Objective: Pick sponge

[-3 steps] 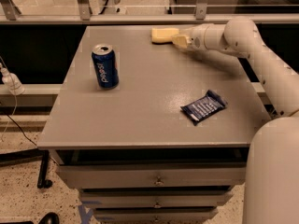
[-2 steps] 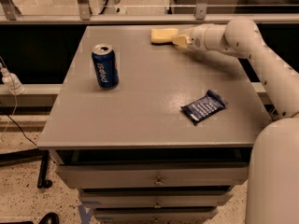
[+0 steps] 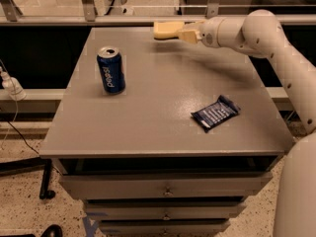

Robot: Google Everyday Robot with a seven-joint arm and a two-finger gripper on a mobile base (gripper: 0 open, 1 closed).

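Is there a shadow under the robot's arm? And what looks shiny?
Camera view: yes, a soft dark shadow lies on the table below the arm, near the back right. Camera view: the gripper is at the far edge holding the sponge. Camera view: the top rim of the blue can gleams, and the table's middle has a pale sheen.

Dim warm light; gripper (image 3: 179,32) holding sponge (image 3: 163,29) shadows table's (image 3: 163,102) far end.

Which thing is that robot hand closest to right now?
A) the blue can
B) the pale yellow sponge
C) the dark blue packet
B: the gripper is at the far edge of the table, holding the sponge, while the blue can and the dark blue packet sit well away.
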